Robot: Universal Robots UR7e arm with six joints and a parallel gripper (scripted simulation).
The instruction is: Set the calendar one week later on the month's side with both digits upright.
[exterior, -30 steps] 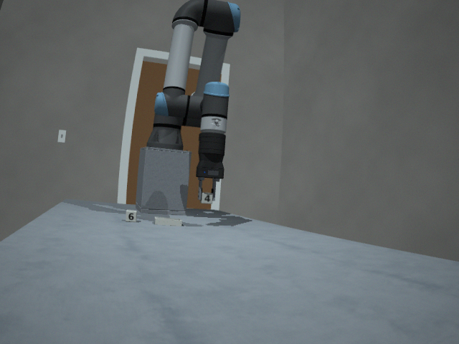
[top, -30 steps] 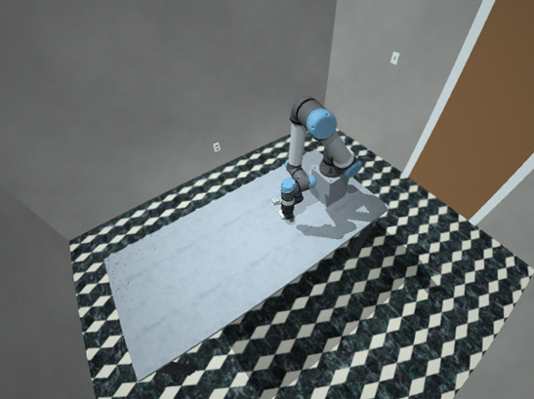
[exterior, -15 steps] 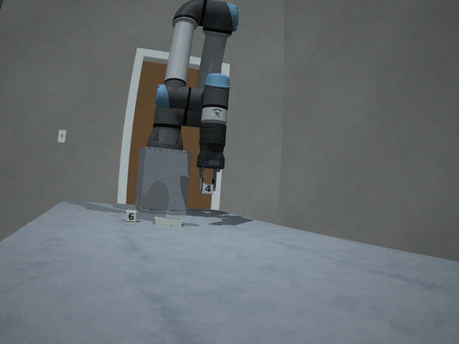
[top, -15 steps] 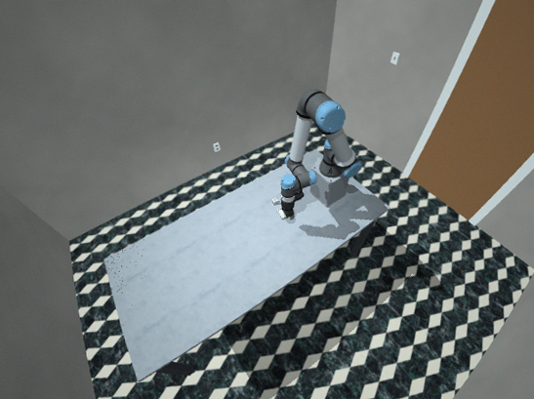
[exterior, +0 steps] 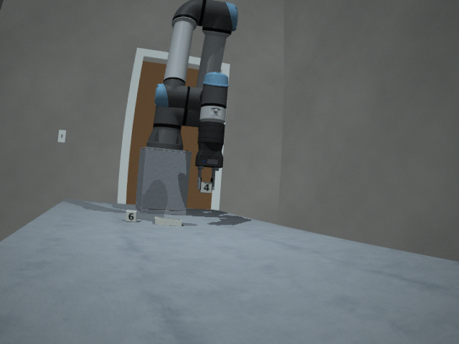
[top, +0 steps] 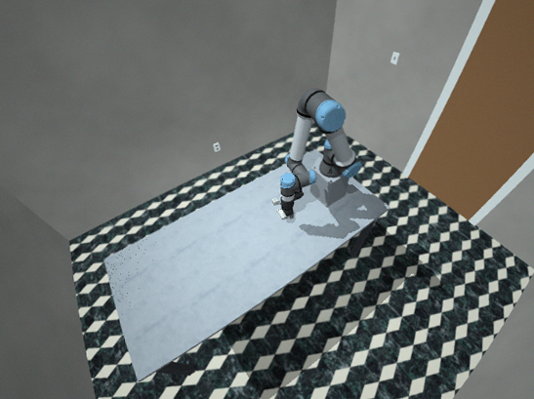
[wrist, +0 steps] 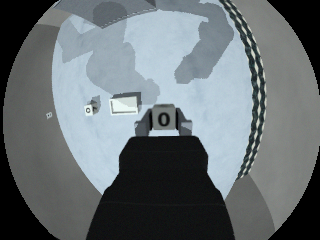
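Clamped on one calendar cube [exterior: 206,187], your claw [exterior: 206,182] is hanging well above the counter [exterior: 229,281], with the fingers gripping the cube from both sides. You are carrying this cube in the air, so the step in hand, as I judge it, is bringing it over to the tray and turning it to the needed digit.

Going from left to right in the exterior view: the second cube [exterior: 130,215] is standing alone on the counter, outside the tray. Just beside it, to the right, the tray [exterior: 168,221] is lying flat, and it is looking vacant of cubes. Further right and higher, the held cube is hanging near the arm's grey pedestal [exterior: 146,207].

For the next move, I think you are needing to choose which face goes to the month side, to keep that digit upright, and then to lower the cube flat on the tray's floor, leaving room for the other cube beside it.

About the writing: the loose cube is showing a "6" toward the exterior camera. The held cube is showing a "4" there, and a "0" on the face that the wrist camera is seeing. The month's name on the tray is too small for reading.
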